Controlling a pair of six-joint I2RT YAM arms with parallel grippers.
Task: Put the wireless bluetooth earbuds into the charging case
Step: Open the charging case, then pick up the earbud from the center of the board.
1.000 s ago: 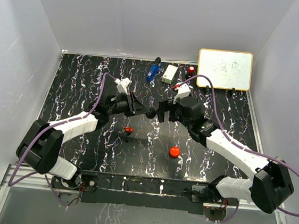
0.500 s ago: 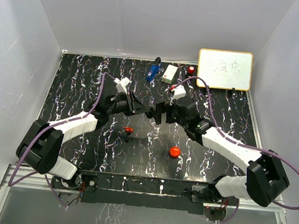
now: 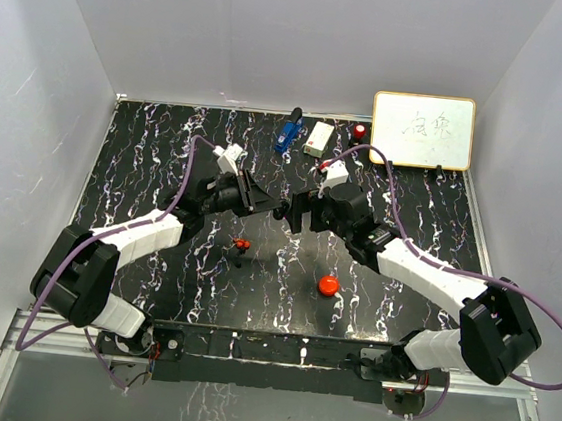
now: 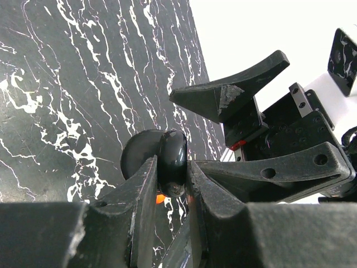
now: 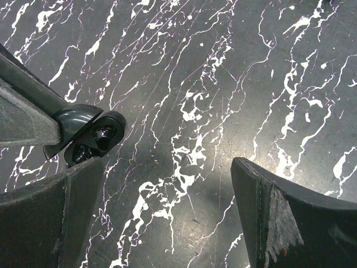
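Note:
My left gripper (image 3: pixel 277 210) is shut on the black charging case (image 4: pixel 173 159) and holds it above the table's middle. The case is open, and two dark sockets show in the right wrist view (image 5: pixel 93 137). My right gripper (image 3: pixel 299 213) is open, level with the case and just right of it. One of its fingers (image 5: pixel 67 212) lies right beside the case, and I cannot tell whether they touch. The red-and-black earbud (image 3: pixel 241 243) and the mostly black earbud (image 3: pixel 237 259) lie on the table below the left gripper.
A red round puck (image 3: pixel 328 285) lies near the front centre. At the back stand a blue object (image 3: pixel 288 131), a white box (image 3: pixel 319 138), a small red-and-black item (image 3: pixel 358 132) and a whiteboard (image 3: pixel 422 131).
My right gripper has moved left toward the left gripper and closed the gap to the case. The left gripper has stayed almost still.

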